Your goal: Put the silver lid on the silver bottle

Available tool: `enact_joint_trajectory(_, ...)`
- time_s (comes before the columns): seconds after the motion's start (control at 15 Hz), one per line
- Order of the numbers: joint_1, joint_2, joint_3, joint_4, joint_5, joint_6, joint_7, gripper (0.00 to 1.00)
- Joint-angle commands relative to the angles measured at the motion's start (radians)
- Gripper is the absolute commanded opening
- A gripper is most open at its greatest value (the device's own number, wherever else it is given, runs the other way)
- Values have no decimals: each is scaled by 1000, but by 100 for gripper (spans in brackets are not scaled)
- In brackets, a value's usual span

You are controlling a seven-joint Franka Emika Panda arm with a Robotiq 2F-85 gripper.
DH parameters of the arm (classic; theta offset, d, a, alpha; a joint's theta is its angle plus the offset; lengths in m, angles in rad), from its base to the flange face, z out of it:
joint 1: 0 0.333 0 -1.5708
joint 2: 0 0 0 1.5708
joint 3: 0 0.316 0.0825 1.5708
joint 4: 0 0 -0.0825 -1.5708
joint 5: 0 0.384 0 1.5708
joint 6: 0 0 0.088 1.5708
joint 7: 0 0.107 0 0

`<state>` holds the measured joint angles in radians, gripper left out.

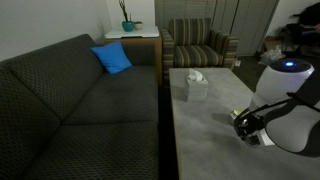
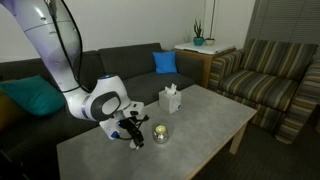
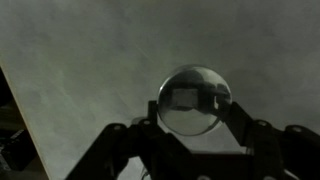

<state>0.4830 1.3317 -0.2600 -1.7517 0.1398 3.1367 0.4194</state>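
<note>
In the wrist view the silver lid [image 3: 193, 100], a round shiny cap, sits between my two dark fingers [image 3: 240, 118] above the grey table top [image 3: 80, 60]. My gripper [image 3: 195, 112] is shut on it. In an exterior view the gripper [image 2: 133, 134] hangs low over the table, just beside the silver bottle [image 2: 160, 132], which stands upright with a pale yellowish mouth. From the opposite side the gripper [image 1: 246, 124] appears near the table's edge, and the bottle's yellowish top shows just beside the gripper.
A white tissue box [image 2: 171, 99] [image 1: 193, 86] stands on the table beyond the bottle. A dark sofa [image 1: 70, 100] with a blue cushion [image 1: 112, 58] runs along one side, and a striped armchair [image 2: 270, 80] stands at the end.
</note>
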Motion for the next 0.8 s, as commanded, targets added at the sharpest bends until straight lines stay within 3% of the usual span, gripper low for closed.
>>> enact_joint_trajectory(0.0, 51, -129, -24, -190, 48, 50, -14, 44)
enact_joint_trajectory(0.47, 134, -258, -97, -360, 113, 137, -22, 44)
enact_joint_trajectory(0.73, 98, -307, -108, -377, 147, 172, -54, 44)
